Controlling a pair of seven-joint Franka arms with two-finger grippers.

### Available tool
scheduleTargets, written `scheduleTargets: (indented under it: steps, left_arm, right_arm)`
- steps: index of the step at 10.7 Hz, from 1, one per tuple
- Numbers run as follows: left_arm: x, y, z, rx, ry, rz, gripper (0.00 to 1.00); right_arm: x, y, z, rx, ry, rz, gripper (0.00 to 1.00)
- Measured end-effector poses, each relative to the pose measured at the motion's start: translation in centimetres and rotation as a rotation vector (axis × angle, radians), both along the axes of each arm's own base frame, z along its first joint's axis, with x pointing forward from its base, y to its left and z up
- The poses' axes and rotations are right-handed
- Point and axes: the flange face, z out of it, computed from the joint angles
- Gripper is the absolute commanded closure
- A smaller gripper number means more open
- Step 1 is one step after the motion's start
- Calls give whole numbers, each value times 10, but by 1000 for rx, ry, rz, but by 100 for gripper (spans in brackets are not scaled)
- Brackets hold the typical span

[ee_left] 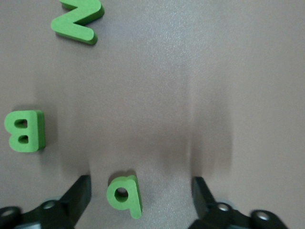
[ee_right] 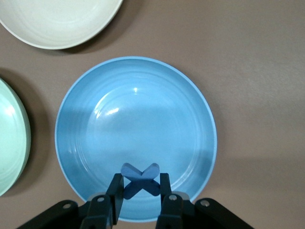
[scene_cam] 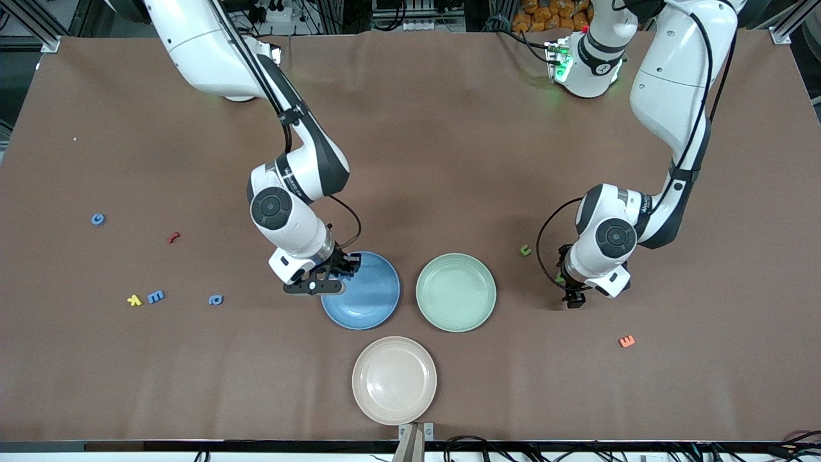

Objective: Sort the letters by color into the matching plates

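Held letter: a small flat blue letter X (ee_right: 139,177) of matte foam, pinched flat between the fingers of the right gripper (ee_right: 139,191); it hangs over the rim of the blue plate (ee_right: 136,95)
Blue plate: round, glossy, shallow, with faint rings inside; it sits beside the green plate (scene_cam: 456,292), toward the right arm's end of the table
Green plate: pale mint, same size; the cream plate (scene_cam: 394,380) lies nearer the camera than both
Green letters: a P (ee_left: 125,194), a B (ee_left: 24,130) and an N (ee_left: 77,20), thick and bright green, flat on the brown table (scene_cam: 449,147) under the left arm
Left gripper (ee_left: 140,202): low over the table, fingers spread apart on either side of the P, not touching it
Loose letters: three blue ones (scene_cam: 97,219) (scene_cam: 156,296) (scene_cam: 216,299), a yellow one (scene_cam: 133,299) and a red one (scene_cam: 172,237) toward the right arm's end; an orange one (scene_cam: 626,341) and another green one (scene_cam: 526,250) toward the left arm's end
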Motion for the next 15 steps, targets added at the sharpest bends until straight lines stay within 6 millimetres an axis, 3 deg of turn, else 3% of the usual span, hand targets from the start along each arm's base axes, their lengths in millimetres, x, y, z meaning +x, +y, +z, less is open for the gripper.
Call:
scheduleTargets:
  steps: [1, 2, 3, 7, 9, 12, 15]
  left_arm:
    - [1, 1, 2, -1, -4, 6, 100]
    - [4, 2, 5, -3, -13, 39, 100]
    - [6, 3, 8, -6, -21, 79, 100]
    - [8, 5, 11, -9, -31, 117, 100]
    - [9, 5, 12, -11, -36, 119, 100]
    - [15, -6, 22, -26, -65, 107, 100]
    - [19, -46, 42, -60, -104, 60, 100]
  right_arm:
    - [3, 2, -3, 5, -15, -1, 44]
    - [5, 3, -7, 6, -23, -2, 13]
    - [6, 2, -10, 5, -24, -4, 0]
    - [12, -3, -4, 1, -45, 19, 0]
    - [24, -22, 1, -19, -69, 53, 0]
    - [46, -78, 6, -49, -71, 85, 0]
    - [61, -152, 11, -84, -5, 106, 0]
